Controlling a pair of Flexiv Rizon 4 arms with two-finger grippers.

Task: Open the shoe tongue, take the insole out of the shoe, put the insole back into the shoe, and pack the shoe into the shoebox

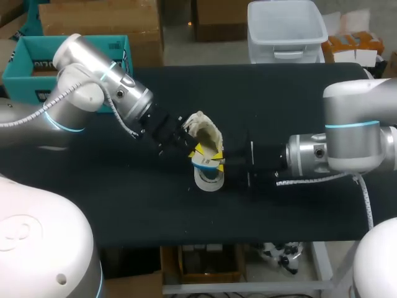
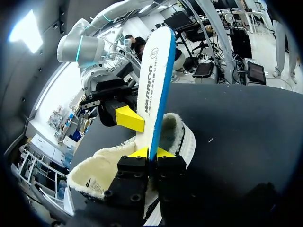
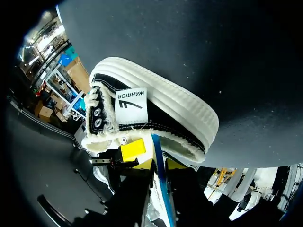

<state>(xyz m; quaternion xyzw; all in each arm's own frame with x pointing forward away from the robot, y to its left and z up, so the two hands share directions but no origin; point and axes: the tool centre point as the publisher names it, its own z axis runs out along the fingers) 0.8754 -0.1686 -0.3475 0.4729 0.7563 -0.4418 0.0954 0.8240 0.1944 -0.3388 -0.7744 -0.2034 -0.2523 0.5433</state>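
One left gripper (image 2: pixel 151 152) pinches the single insole (image 2: pixel 156 80) with narrow jaws; the insole stands upright out of the one fleece-lined shoe (image 3: pixel 156 113), mid-table (image 1: pixel 298 99); one right gripper (image 3: pixel 159 164) is closing on the insole.

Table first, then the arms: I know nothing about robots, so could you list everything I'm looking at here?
table: one, black, under everything.
shoe: one, black with a cream-white sole and fleecy lining, mid-table between the two grippers.
insole: one, white with a blue edge, standing up out of the shoe's opening.
shoebox: one, teal, open, at the far left corner behind the left arm.
left gripper: one, black fingers with yellow tips, clamped on the insole just above the shoe.
right gripper: one, same build, coming in from the opposite side, its tips closing on either face of the insole.
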